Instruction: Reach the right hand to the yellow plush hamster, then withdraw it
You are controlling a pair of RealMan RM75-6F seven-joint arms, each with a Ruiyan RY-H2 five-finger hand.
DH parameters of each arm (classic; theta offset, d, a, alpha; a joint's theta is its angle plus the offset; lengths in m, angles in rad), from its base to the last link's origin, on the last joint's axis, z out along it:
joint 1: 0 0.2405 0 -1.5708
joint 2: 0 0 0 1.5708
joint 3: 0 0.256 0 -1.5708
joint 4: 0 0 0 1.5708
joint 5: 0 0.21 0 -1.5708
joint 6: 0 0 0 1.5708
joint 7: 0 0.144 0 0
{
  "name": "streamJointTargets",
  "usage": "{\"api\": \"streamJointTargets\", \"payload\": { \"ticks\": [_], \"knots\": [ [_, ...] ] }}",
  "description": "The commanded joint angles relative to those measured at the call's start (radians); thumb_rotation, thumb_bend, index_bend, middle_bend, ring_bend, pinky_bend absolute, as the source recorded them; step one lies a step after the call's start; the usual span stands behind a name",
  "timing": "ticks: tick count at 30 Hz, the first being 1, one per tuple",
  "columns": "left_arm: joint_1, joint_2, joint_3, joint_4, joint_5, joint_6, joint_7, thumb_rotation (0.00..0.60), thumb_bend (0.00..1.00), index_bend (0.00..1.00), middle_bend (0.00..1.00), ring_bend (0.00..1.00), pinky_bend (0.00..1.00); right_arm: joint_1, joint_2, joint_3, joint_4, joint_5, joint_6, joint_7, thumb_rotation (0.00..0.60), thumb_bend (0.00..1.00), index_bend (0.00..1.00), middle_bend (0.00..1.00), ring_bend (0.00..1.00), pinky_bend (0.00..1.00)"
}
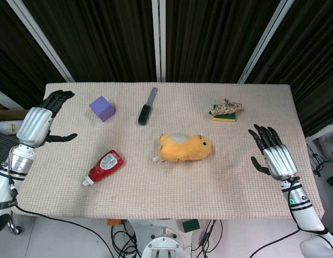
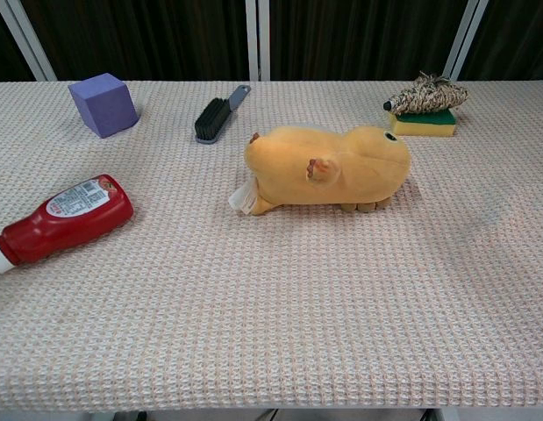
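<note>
The yellow plush hamster (image 1: pixel 184 148) (image 2: pixel 328 168) lies on its side near the middle of the woven table mat (image 1: pixel 166 193), head toward the right. My right hand (image 1: pixel 273 155) hovers over the mat's right part, fingers spread and empty, well to the right of the hamster and apart from it. My left hand (image 1: pixel 41 119) is at the table's left edge, fingers apart, holding nothing. Neither hand shows in the chest view.
A red ketchup bottle (image 1: pixel 103 167) (image 2: pixel 59 218) lies front left. A purple cube (image 1: pixel 103 108) (image 2: pixel 103 103) and a dark brush (image 1: pixel 147 107) (image 2: pixel 219 115) sit at the back. A yellow-green sponge with a straw hedgehog on it (image 1: pixel 226 111) (image 2: pixel 424 110) is back right.
</note>
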Motion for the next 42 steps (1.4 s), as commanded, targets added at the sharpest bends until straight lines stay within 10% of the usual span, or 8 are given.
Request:
{"api": "streamJointTargets", "payload": {
  "ticks": [1, 27, 34, 42],
  "knots": [
    [0.005, -0.028, 0.009, 0.008, -0.028, 0.042, 0.162, 0.600, 0.00, 0.12, 0.12, 0.07, 0.21, 0.074, 0.029, 0.010, -0.138, 0.146, -0.179, -0.215, 0.600, 0.39, 0.00, 0.00, 0.00, 0.00],
    [0.024, 0.057, 0.070, -0.062, -0.068, -0.011, 0.290, 0.503, 0.00, 0.11, 0.03, 0.03, 0.16, 0.331, -0.238, 0.105, -0.050, 0.468, -0.379, -0.386, 0.600, 0.18, 0.00, 0.00, 0.00, 0.00],
    [0.021, 0.048, 0.073, -0.045, -0.059, -0.011, 0.274, 0.512, 0.00, 0.11, 0.03, 0.03, 0.16, 0.361, -0.275, 0.105, -0.008, 0.485, -0.398, -0.354, 0.600, 0.20, 0.00, 0.15, 0.01, 0.00],
    [0.022, 0.048, 0.079, -0.032, -0.040, -0.006, 0.245, 0.554, 0.00, 0.11, 0.03, 0.03, 0.16, 0.354, -0.353, 0.103, 0.072, 0.435, -0.296, -0.347, 0.600, 0.33, 0.41, 0.46, 0.29, 0.05]
  ]
}}
